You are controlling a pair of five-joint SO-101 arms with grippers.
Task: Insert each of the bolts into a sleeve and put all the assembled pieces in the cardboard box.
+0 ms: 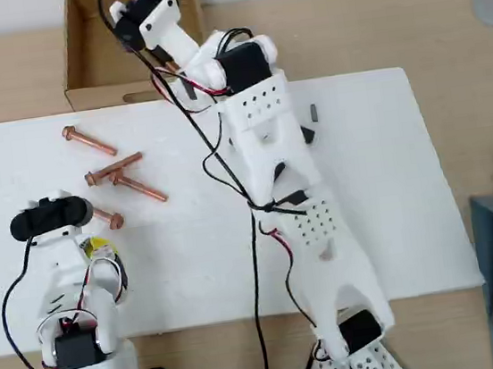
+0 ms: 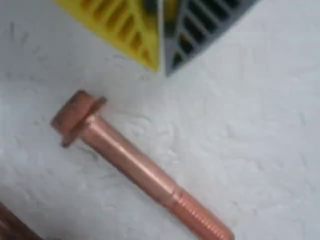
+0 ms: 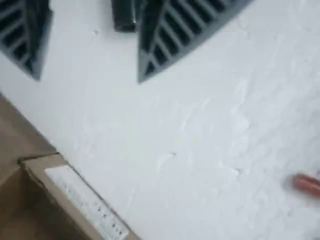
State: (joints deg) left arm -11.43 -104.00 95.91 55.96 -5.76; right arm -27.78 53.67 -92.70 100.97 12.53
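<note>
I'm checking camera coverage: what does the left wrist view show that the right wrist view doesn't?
Left wrist view: a copper bolt lying flat, head and shank visible. Right wrist view: the cardboard box corner, a dark sleeve between the fingers of the open right hand, and a bolt tip at the edge. Both: the white mat.

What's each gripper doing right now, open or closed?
Left gripper: jaws closed, empty, near a bolt.
Right gripper: jaws open, nothing clamped.
</note>
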